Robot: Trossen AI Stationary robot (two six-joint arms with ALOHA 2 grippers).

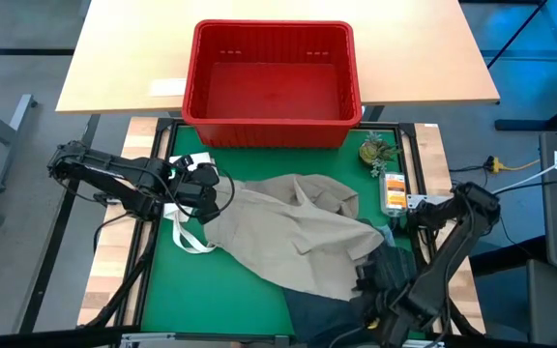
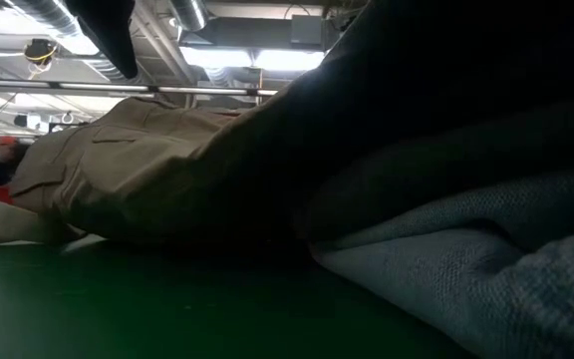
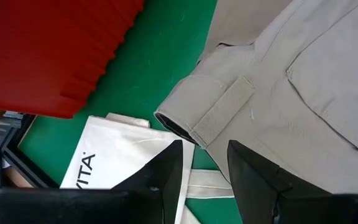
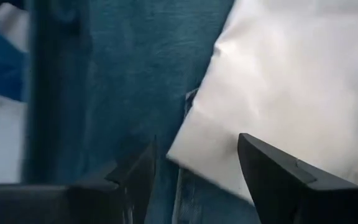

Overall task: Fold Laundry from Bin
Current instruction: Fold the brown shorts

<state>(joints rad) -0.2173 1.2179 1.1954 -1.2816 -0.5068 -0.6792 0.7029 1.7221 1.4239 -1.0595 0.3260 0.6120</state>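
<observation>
**Khaki garment spread on the mat, both tools open at its ends**

High view: the bin [image 1: 273,82] stands empty at twelve o'clock, straddling the wooden table [image 1: 124,58] and the green mat [image 1: 220,290]. The khaki garment [image 1: 298,237] lies across the mat's middle, its long axis running from ten o'clock to four o'clock. The ten o'clock end reaches the left tool [image 1: 204,193]. The four o'clock end overlaps a dark garment [image 1: 341,309] at five o'clock, where the right tool [image 1: 380,290] works. A white tote bag [image 1: 187,227] lies under the left tool at nine o'clock, and a small plant [image 1: 375,150] sits at two o'clock.

Low view: the khaki garment [image 2: 118,170] rises as a mound, with dark cloth [image 2: 446,120] piled over a grey-blue knit fold [image 2: 466,269] close to the lens.

Left wrist view: the left tool [image 3: 205,168] stands open and holds nothing, its fingers [image 3: 166,171] straddling the cuff of the khaki garment [image 3: 278,81] beside its tab, with the tote bag [image 3: 123,155] beneath and the bin [image 3: 48,50] beyond.

Right wrist view: the right tool [image 4: 194,180] is spread wide and empty over the pale garment edge [image 4: 278,93] lying on blue denim [image 4: 123,74].

The step appears to be taking hold of the khaki piece to straighten it. To do it well, each tool should pinch only the khaki layer, the left clear of the tote, the right clear of the denim, then pull apart along the long axis.
</observation>
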